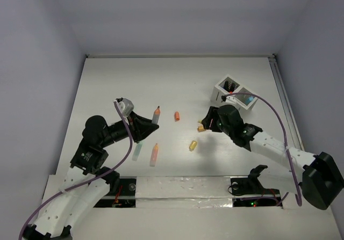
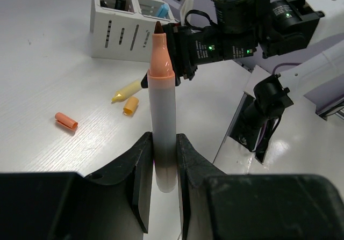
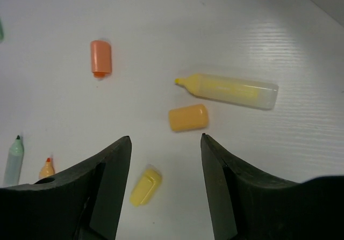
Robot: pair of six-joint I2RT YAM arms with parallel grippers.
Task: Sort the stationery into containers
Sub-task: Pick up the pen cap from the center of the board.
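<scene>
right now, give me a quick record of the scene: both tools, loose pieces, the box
left tool: shut on grey marker, orange neck, tip bare
right tool: open, empty, above the table
loose by right tool: yellow highlighter, uncapped; amber cap; yellow cap; orange cap
loose by left arm: mint marker; orange highlighter
white box: far right, black and blue pieces inside

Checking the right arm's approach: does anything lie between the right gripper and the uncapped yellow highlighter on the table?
Nothing covers the yellow highlighter. A yellow-orange cap lies close beside it, on the side nearer the open right gripper, and could get caught in a grasp.
</scene>
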